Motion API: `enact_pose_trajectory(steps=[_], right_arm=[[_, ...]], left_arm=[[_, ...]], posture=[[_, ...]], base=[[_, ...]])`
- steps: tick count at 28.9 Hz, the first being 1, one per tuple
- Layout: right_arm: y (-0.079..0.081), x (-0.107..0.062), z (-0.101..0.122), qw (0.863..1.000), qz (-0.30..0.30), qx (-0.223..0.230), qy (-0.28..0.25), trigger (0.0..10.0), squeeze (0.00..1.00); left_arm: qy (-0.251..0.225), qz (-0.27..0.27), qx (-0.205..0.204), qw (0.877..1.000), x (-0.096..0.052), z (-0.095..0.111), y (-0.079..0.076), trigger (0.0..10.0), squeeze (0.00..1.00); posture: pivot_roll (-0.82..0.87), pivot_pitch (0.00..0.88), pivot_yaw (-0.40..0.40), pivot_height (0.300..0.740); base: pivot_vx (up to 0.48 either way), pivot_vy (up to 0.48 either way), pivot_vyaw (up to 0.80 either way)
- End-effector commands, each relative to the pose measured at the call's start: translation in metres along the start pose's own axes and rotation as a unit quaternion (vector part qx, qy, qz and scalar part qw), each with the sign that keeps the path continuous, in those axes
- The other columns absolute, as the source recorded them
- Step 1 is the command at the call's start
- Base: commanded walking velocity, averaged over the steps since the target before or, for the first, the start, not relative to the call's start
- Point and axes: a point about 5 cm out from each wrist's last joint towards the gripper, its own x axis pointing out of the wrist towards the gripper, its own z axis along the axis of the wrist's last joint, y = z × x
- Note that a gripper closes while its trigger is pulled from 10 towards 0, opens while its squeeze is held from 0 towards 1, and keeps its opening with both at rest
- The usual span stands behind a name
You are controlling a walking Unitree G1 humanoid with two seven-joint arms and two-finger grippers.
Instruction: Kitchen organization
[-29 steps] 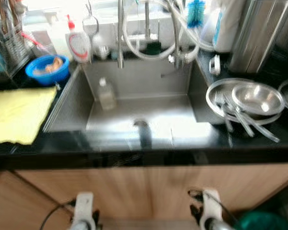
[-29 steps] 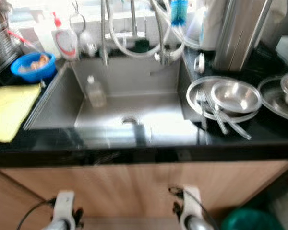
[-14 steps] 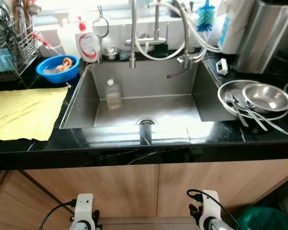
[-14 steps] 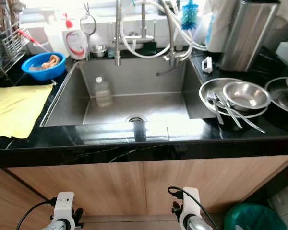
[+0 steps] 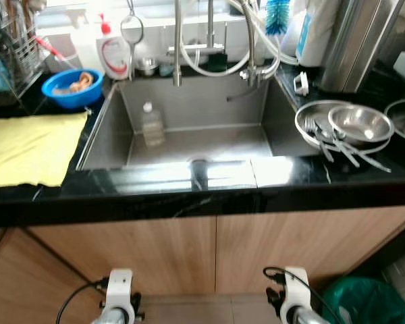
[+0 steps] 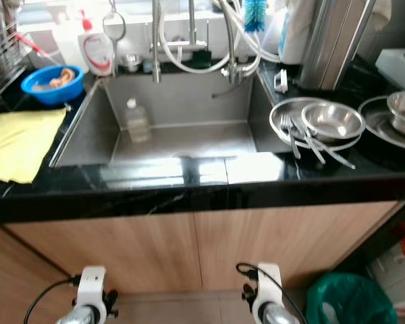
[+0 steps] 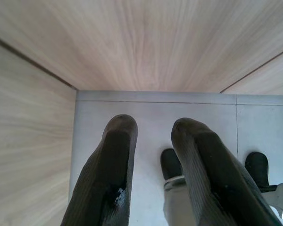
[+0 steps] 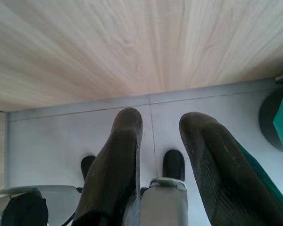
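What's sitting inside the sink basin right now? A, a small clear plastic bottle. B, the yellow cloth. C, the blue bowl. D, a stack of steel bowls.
A: a small clear plastic bottle stands upright inside the sink, near its left wall; the steel bowls sit on the counter to the right, the blue bowl and yellow cloth on the counter to the left.

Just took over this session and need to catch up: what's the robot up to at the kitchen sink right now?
Nothing is being handled. The robot stands facing the sink, with both arms hanging low by the wooden cabinet doors. The left gripper and right gripper are open and empty, pointing at the floor. A small bottle stands in the basin, a yellow cloth lies on the left counter, and steel bowls and cutlery sit on the right.
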Motion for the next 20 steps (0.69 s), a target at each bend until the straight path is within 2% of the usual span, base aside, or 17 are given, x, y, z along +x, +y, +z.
enact_pose_trajectory(steps=[1, 20], right_arm=[[0.0023, 0.0002, -0.0009, 1.0, 0.001, 0.002, 0.0, 10.0, 0.0], [0.0023, 0.0003, 0.0003, 1.0, -0.003, 0.004, -0.006, 10.0, 0.0]], left_arm=[[0.012, 0.006, 0.012, 1.0, -0.0018, -0.0063, 0.0041, 10.0, 0.0], [0.006, 0.005, 0.008, 1.0, -0.0011, -0.0031, 0.0043, 10.0, 0.0]], posture=[[-0.13, 0.0, 0.075, 0.74], [-0.13, 0.0, 0.074, 0.74]], base=[[0.0, 0.0, 0.0], [0.0, 0.0, 0.0]])
